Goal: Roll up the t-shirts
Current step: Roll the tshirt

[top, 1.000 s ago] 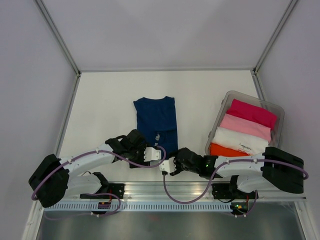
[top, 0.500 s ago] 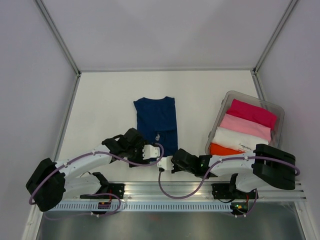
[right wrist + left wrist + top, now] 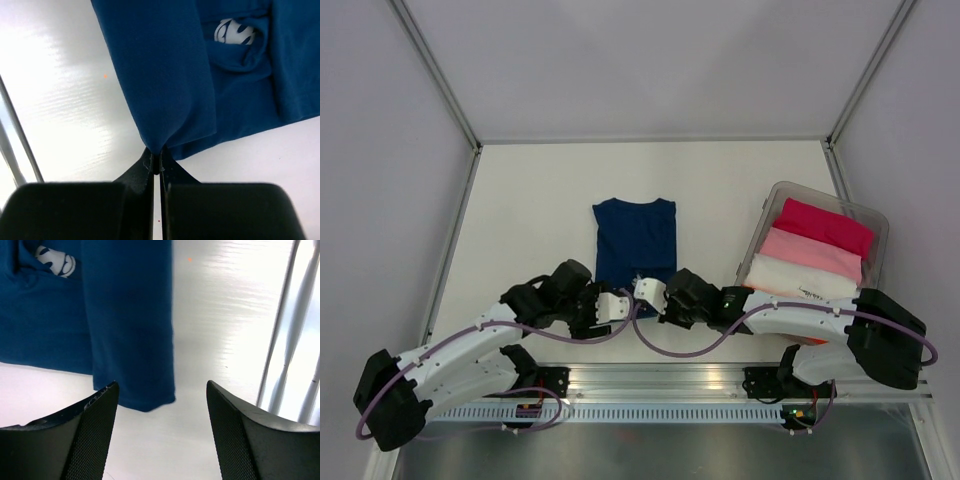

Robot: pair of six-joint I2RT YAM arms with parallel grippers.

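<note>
The dark navy-blue t-shirt [image 3: 635, 238] lies folded into a long strip mid-table, with its small white print [image 3: 642, 274] near the close end. My right gripper [image 3: 651, 291] is at that close hem. In the right wrist view it [image 3: 156, 162] is shut on the hem corner of the navy tee [image 3: 165, 75], which rises bunched from the closed jaws. My left gripper [image 3: 611, 303] sits just left of it. In the left wrist view it [image 3: 162, 385] stands open over bare table, and the tee's near corner [image 3: 132, 340] lies just beyond the fingertips, untouched.
A clear plastic bin [image 3: 880, 222] at the right holds folded magenta [image 3: 825, 225], pale pink [image 3: 810, 252] and white [image 3: 800, 280] tees. An aluminium rail [image 3: 700, 380] runs along the near table edge behind the arms. Grey walls enclose the white table [image 3: 530, 200].
My right gripper has shut on the navy tee's near hem. My left gripper rose a little beside it and opened a little wider.
</note>
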